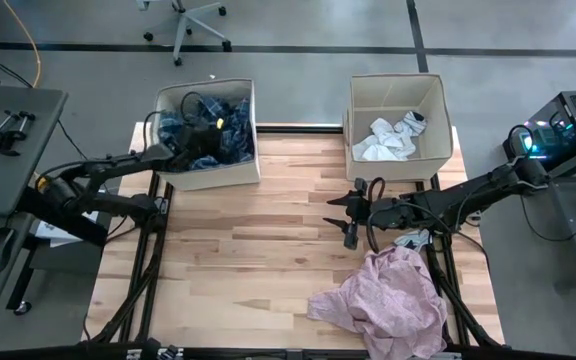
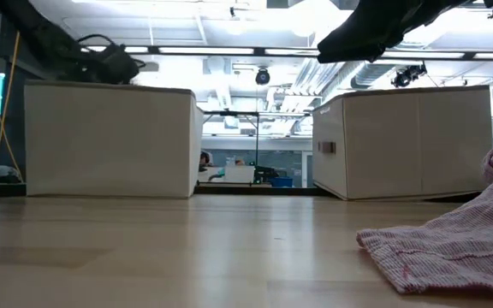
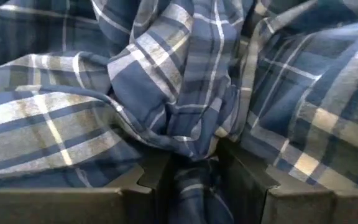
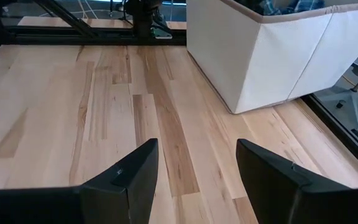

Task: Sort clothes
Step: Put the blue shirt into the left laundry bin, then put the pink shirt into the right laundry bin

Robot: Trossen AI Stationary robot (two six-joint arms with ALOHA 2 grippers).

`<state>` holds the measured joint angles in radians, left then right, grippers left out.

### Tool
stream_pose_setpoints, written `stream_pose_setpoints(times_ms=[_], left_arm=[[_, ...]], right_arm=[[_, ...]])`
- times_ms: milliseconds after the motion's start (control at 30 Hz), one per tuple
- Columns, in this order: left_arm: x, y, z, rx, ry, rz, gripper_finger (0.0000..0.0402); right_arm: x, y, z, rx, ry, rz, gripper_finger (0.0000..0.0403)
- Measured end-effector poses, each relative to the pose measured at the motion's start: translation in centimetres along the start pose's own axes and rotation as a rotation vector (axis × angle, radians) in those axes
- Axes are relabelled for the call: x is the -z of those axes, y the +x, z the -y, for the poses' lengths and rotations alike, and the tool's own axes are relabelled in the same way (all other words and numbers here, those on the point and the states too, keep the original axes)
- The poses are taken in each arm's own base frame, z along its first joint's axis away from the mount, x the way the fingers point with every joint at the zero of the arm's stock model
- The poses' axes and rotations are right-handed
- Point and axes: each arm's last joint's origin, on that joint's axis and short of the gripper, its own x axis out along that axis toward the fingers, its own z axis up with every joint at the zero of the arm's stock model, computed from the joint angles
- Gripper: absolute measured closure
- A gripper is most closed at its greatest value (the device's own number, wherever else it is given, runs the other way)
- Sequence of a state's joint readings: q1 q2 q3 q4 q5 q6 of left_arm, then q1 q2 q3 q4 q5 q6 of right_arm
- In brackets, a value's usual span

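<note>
Your left gripper (image 1: pixel 211 133) sits inside the left beige fabric box (image 1: pixel 208 172), at about eleven o'clock on the light wooden table (image 1: pixel 258 250). Its fingers are closed on a bunched fold of the blue-white plaid shirt (image 3: pixel 185 93), which fills the wrist camera's whole view.

Your right gripper (image 1: pixel 351 213) hangs over bare table just right of centre, jaws apart and holding nothing, pointing toward nine o'clock. From its wrist you see open planks ahead and the left box (image 4: pixel 272 56) off to one side, well apart from the fingers (image 4: pixel 126 180).

The right beige fabric box (image 1: pixel 431 95) stands at about one o'clock, with a crumpled white cloth (image 1: pixel 388 140) lying in its bottom. The crumpled pale pink garment (image 1: pixel 388 300) lies at about five o'clock, reaching the table's near edge and lying just under the right arm (image 1: pixel 458 195). A small pale piece of fabric (image 1: pixel 413 238) shows right beside that arm; you cannot tell what it is.

Between the two boxes and across the table's middle, the wood lies open. In the low view the pink garment (image 2: pixel 460 239) spreads flat at the right.
</note>
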<state>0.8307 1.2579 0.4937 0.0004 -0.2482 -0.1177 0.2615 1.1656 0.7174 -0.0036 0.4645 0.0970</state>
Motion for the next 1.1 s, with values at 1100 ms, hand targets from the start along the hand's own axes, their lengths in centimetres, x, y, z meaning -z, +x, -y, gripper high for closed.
stream_pose_setpoints(times_ms=[1100], left_arm=[[-4.1, -16.1, 5.4, 0.694, 0.179, 0.541, 0.0287]], right_arm=[[5.2, -5.7, -8.5, -0.321, 0.522, -1.118, 0.0102]])
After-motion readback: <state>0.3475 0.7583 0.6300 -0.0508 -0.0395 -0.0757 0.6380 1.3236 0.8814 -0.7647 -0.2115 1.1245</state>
